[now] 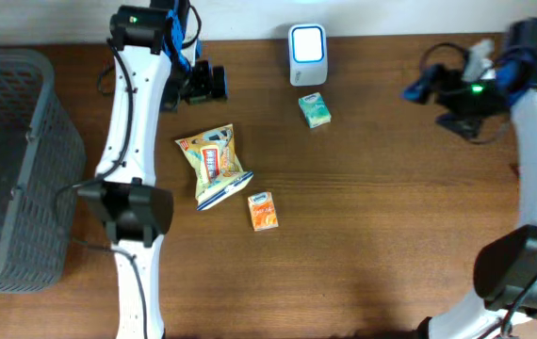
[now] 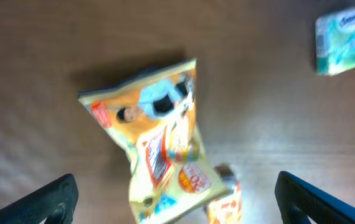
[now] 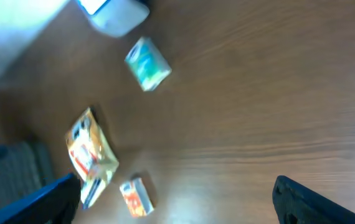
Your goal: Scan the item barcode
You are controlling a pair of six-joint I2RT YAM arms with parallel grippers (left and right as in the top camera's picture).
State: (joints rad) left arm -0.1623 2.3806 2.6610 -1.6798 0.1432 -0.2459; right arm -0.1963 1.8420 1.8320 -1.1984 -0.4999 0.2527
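Three items lie on the brown table: a yellow snack bag (image 1: 214,165), a small orange box (image 1: 263,211) just right of its lower end, and a small green box (image 1: 315,110). A white barcode scanner (image 1: 307,55) stands at the back edge, just behind the green box. My left gripper (image 1: 207,83) hangs open above the table behind the bag; the left wrist view looks down on the bag (image 2: 165,143) and the orange box (image 2: 224,202) between its spread fingers (image 2: 47,202). At the back right my right gripper (image 1: 417,89) is open too, holding nothing.
A grey mesh basket (image 1: 9,169) fills the table's left end. In the right wrist view the scanner (image 3: 112,12), green box (image 3: 147,63), bag (image 3: 90,155) and orange box (image 3: 135,196) all lie to the left, with bare wood under the gripper.
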